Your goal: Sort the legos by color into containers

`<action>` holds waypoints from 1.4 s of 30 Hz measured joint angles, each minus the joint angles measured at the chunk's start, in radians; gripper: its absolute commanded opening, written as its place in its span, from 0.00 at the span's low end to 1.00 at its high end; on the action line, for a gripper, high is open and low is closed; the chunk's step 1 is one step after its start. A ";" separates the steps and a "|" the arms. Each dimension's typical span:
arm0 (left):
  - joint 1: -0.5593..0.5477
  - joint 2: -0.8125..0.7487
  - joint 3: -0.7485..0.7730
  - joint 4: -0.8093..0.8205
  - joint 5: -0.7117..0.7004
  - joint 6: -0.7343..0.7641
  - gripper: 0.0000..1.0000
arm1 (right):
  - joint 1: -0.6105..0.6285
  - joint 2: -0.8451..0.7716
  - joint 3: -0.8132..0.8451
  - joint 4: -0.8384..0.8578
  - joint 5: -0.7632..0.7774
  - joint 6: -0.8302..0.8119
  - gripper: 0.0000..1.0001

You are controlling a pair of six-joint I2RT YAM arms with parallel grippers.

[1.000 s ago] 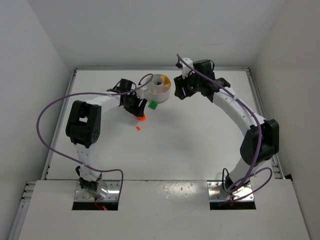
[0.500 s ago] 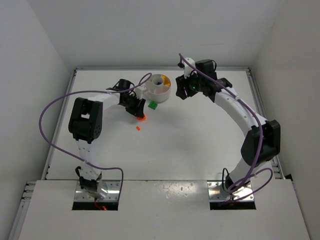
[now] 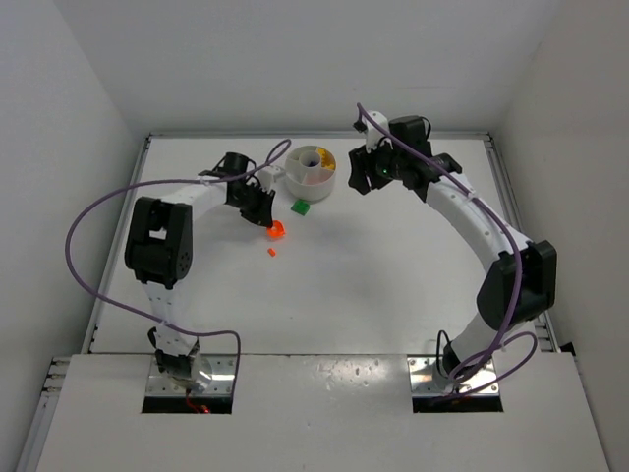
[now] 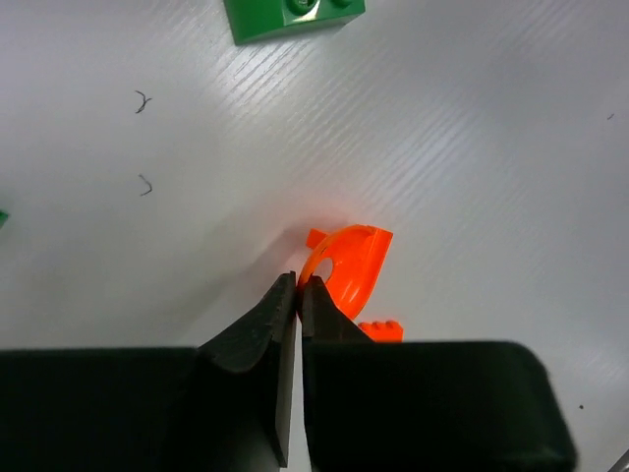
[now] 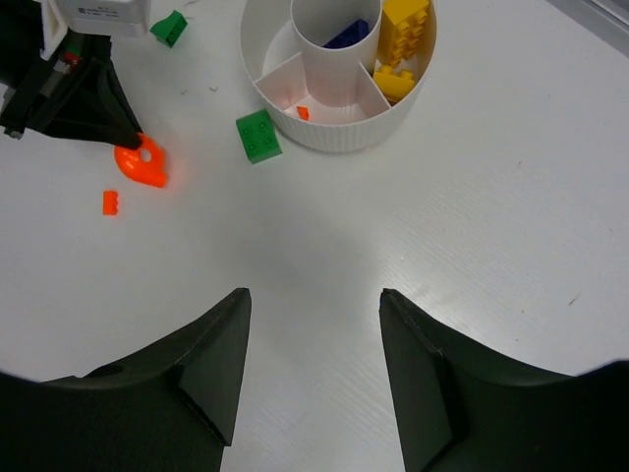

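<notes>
My left gripper [image 4: 298, 285] is shut on the edge of an orange-red curved lego [image 4: 349, 265], low over the table and left of the green brick [image 3: 301, 206]. A tiny orange-red brick [image 4: 381, 329] lies just beside it. The round white dish [image 3: 314, 172] with its containers stands behind. It holds yellow legos [image 5: 405, 29], a blue one [image 5: 346, 37] in the centre well and an orange-red bit [image 5: 303, 113]. My right gripper [image 5: 314, 295] hangs open and empty above bare table, to the right of the dish [image 5: 334, 138].
A green brick [image 5: 257, 136] lies against the dish's front wall. A smaller green bit [image 5: 169, 27] sits farther left, behind the left gripper [image 5: 118, 138]. White walls enclose the table on three sides.
The left gripper's jaws have closed on the orange-red curved lego, and the left wrist has shifted slightly left. The right arm has barely moved.
</notes>
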 measured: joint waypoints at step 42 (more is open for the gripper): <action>-0.428 0.063 0.323 0.286 -0.997 0.100 0.01 | -0.047 -0.042 -0.038 0.018 0.103 0.008 0.56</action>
